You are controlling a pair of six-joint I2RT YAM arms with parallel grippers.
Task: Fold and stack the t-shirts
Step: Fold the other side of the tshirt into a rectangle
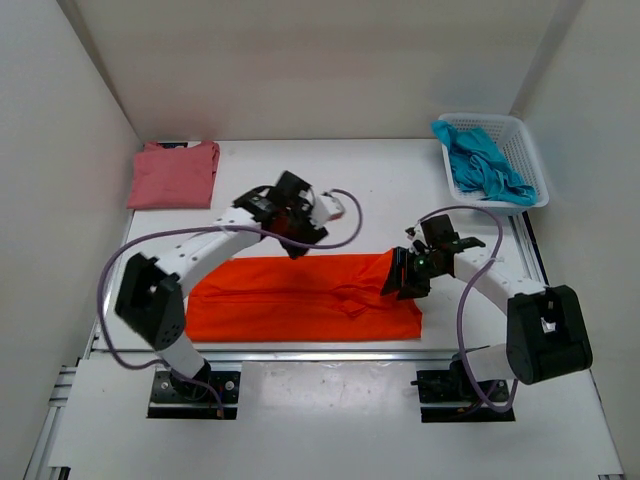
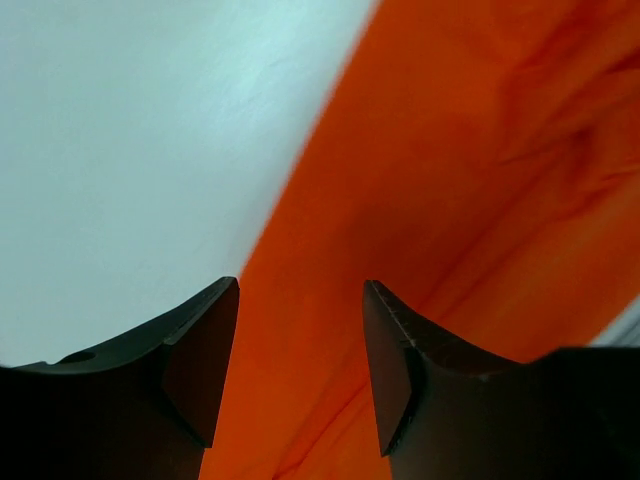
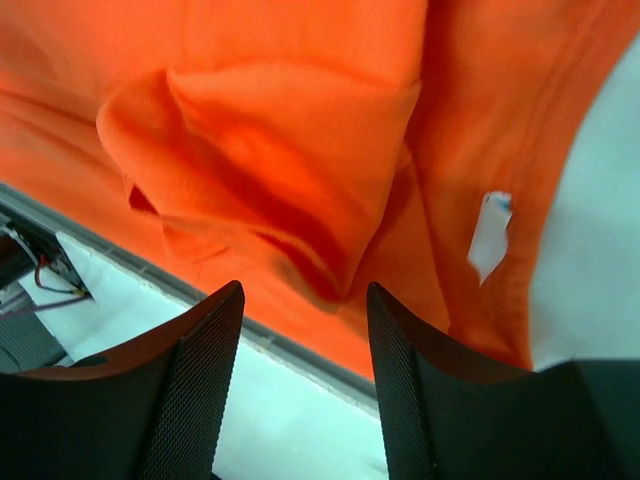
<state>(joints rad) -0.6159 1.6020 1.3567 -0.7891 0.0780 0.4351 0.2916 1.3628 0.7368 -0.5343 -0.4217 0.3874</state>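
Orange shirt (image 1: 300, 295) is lying in a long strip at the near edge of the desk (image 1: 380, 190); left hand (image 2: 300, 335) is hovering over it released, gripping nothing, and right hand is closing on its right end; next fold is likely needing both end corners pinched evenly, edges aligned.

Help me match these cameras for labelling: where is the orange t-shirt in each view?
Top external: orange t-shirt lies as a long strip, lower middle.
Left wrist: fills the right half, with a diagonal edge.
Right wrist: fills most of the frame, a bunched fold at upper middle.
Shared landmark: white table bordering the shirt.
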